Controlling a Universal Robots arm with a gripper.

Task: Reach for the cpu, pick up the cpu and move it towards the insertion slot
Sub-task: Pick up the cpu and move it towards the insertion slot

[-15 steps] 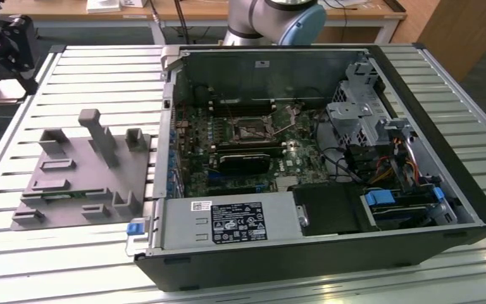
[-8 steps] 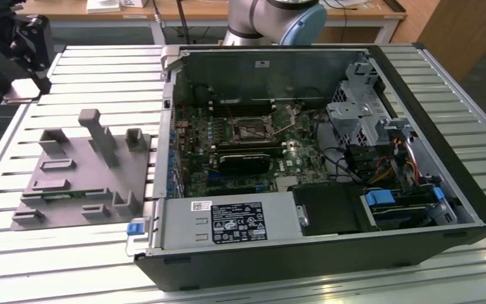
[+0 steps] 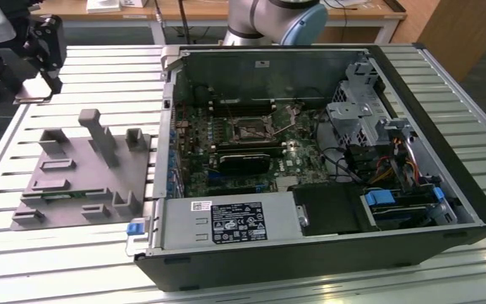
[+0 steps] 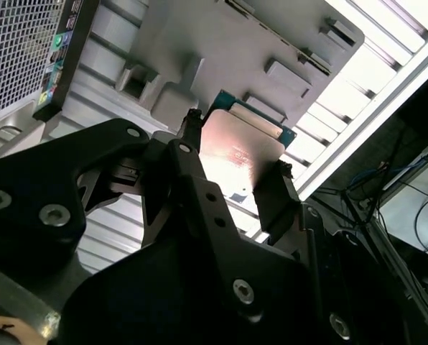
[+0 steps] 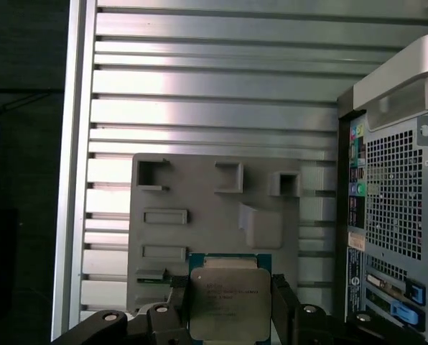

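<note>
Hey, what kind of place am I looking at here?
Likely a robotics lab bench for computer assembly: an open computer case lies on a slatted metal table, a grey moulded tray beside it, and a robot gripper holds the cpu.

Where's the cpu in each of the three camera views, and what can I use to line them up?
Exterior view: the cpu is a pale plate at the gripper tip, far on the exterior view's left, up-left of the grey tray.
First wrist view: cpu between the fingers, in front of the tray.
Second wrist view: cpu between the fingers, tray behind it.
Shared landmark: the grey tray.
</note>
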